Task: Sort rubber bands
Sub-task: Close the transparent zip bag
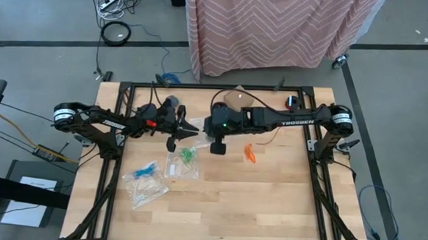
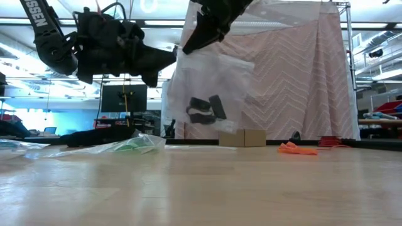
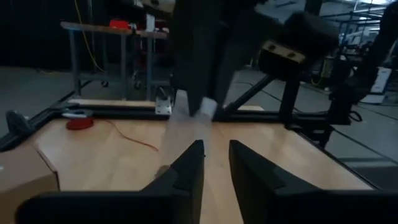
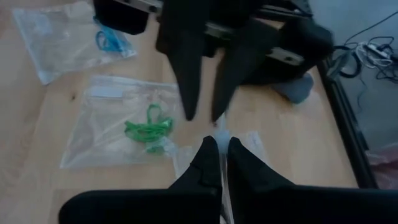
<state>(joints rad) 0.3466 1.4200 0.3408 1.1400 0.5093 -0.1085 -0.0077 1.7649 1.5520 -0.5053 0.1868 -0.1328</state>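
- Right gripper hanging above the middle of the table, fingers pinched tight on the top edge of a clear bag.
- Bag dangling in the air, carrying black rubber bands in its lower part.
- Left gripper facing the right one just beside that bag, fingers standing slightly parted, gripping nothing visible.
- Green rubber bands lying inside a second clear bag flat on the table.
- Blue rubber bands sitting in a third bag nearby.
- Orange rubber bands lying loose on bare wood, apart from the bags.
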